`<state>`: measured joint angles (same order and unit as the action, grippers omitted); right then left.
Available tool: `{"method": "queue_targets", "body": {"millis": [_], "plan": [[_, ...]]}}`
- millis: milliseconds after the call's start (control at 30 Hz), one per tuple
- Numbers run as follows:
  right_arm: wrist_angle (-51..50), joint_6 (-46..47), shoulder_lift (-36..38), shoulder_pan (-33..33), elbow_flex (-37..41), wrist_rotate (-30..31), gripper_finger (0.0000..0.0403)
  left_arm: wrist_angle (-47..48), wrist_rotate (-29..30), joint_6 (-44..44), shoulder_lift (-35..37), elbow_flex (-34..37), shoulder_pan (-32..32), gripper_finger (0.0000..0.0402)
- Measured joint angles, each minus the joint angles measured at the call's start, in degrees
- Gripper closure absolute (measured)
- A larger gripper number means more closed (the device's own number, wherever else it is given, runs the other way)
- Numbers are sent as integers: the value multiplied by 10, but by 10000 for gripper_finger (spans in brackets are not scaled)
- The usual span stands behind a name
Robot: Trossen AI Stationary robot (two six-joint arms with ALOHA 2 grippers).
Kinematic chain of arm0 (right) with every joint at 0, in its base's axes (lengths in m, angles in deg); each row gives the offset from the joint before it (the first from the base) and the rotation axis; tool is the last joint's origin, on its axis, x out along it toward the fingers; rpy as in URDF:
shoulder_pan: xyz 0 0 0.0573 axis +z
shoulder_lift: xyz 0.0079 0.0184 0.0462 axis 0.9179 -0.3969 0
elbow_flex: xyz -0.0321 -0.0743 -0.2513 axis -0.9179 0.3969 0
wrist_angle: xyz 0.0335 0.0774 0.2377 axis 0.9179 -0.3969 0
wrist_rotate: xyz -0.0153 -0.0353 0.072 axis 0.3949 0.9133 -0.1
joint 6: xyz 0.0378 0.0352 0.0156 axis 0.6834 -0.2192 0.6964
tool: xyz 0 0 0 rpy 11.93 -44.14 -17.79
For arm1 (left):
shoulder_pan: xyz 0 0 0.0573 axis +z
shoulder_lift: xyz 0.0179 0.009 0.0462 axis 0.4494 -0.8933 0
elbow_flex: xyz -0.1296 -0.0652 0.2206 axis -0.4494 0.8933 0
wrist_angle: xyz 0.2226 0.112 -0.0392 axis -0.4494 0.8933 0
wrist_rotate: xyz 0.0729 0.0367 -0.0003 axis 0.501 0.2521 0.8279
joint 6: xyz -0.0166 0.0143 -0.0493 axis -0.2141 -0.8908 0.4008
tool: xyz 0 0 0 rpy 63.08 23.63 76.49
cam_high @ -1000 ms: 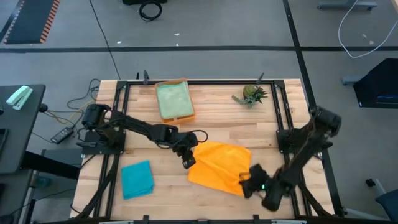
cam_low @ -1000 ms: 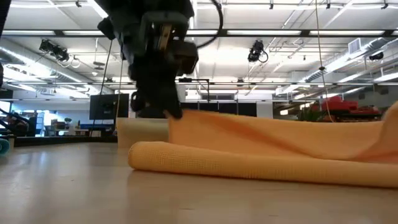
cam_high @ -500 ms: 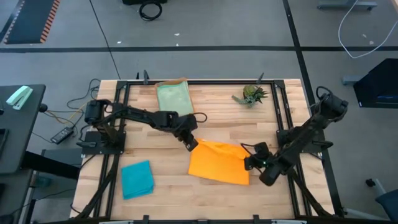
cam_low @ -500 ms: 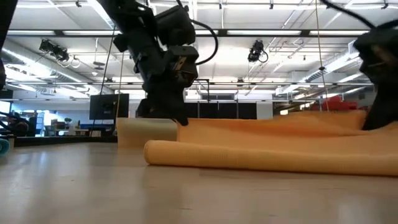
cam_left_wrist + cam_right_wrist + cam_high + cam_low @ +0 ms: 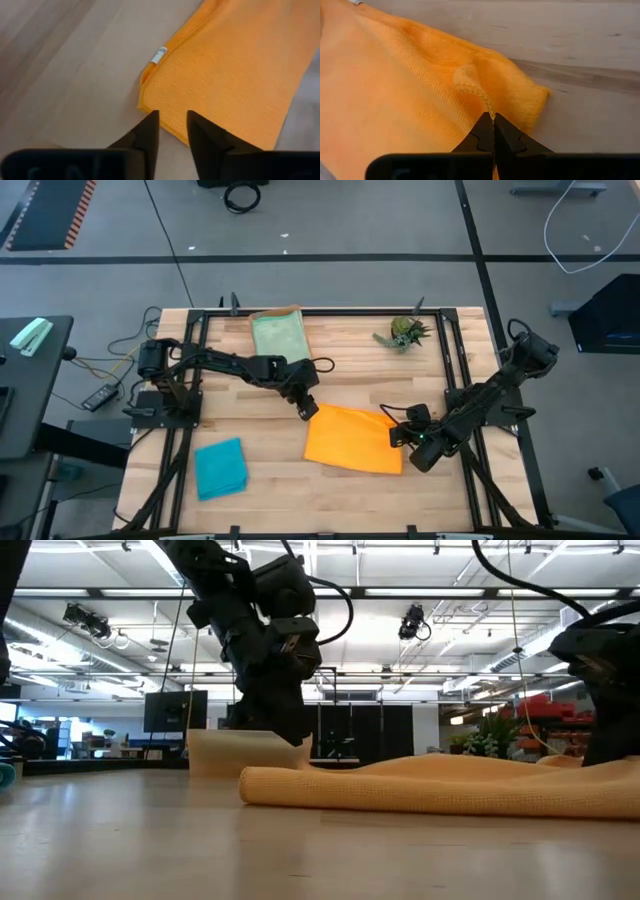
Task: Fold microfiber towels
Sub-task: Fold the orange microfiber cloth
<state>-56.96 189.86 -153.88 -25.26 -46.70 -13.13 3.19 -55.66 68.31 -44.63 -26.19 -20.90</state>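
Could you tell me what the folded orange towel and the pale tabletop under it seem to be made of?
Folded orange towel: soft knitted microfibre by its look, matte, with fine ribbed loops, a stitched hem and a small white label.
Pale tabletop: apparently wood, smooth with a light sheen, showing grain and plank seams.

My two black end effectors, the left end effector [image 5: 309,411] and right end effector [image 5: 397,434], sit at either side of a bright orange folded microfiber towel [image 5: 352,440], plain with a fine ribbed weave and one tiny white tag [image 5: 159,55]. The pale blond wooden tabletop [image 5: 340,490] shows light plank streaks inside a black frame. There's also a plain teal folded towel [image 5: 220,467], a sage green towel [image 5: 277,340] lying on an orange rectangular tray [image 5: 291,312], and a small spiky green plant [image 5: 405,332] with brownish bits.
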Motion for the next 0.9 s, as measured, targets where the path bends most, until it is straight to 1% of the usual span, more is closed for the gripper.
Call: {"method": "queue_targets", "body": {"millis": [100,200,267,367,433,500,567,700,733,900], "plan": [[6,-2,-8,-3,0,2,400,4,-4,4,6,0,8,263],[7,-7,-10,2,-2,31,400,5,-8,5,18,0,7,239],[3,-7,-10,4,-7,45,400,5,-9,1,24,0,-4,231],[-1,-9,-10,4,-10,48,400,-1,-10,-14,24,0,-35,233],[-4,-9,-10,4,-10,49,400,-16,-10,-26,19,0,-65,246],[-9,-9,-10,4,-10,50,400,-24,-10,-37,4,0,-100,269],[-10,-9,-10,4,-10,52,400,-36,-4,-39,-11,1,-130,301],[-13,-9,-10,4,-10,52,400,-102,14,-24,-39,0,-171,379],[-13,-9,-10,4,-10,52,400,-109,17,-19,-48,-1,-177,390],[-17,-2,-10,4,-10,52,400,-106,33,19,-89,0,-199,386]]}}
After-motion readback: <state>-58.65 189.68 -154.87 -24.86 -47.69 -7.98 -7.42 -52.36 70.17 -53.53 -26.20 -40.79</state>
